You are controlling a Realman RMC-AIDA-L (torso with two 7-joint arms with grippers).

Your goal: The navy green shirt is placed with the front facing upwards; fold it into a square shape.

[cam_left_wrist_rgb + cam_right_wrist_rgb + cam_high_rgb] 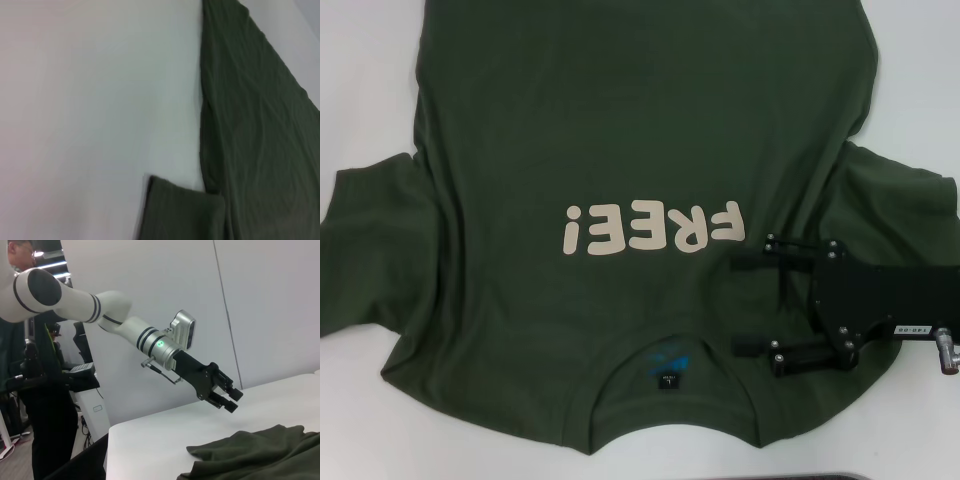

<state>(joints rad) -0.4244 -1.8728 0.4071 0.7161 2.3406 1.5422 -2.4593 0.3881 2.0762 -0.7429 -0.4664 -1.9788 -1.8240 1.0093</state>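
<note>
Right gripper (738,304) low over the dark green shirt (620,130), near the robot's edge of the tabletop (360,90); its fingers (752,264) are spread apart, nothing between them, tips pointing toward robot's left. Collar (670,352) w/ small dark neck label (668,380) lies just beyond the lower fingertip; cream "FREE!" lettering (653,229) sits just past the upper fingertip, reading upside down from head view. Shirt lies flat, front up, collar end nearest the robot, body running away toward the far edge; sleeves spread to both sides, the right one under and behind the right gripper body. Left gripper (227,399) seen only in right wrist view: held in air above the tabletop, well apart from the cloth, fingers angled down, gap betw. them — can't tell. Left wrist view: shirt side edge and a sleeve on white tabletop. Person (30,370) stands far behind.
</note>
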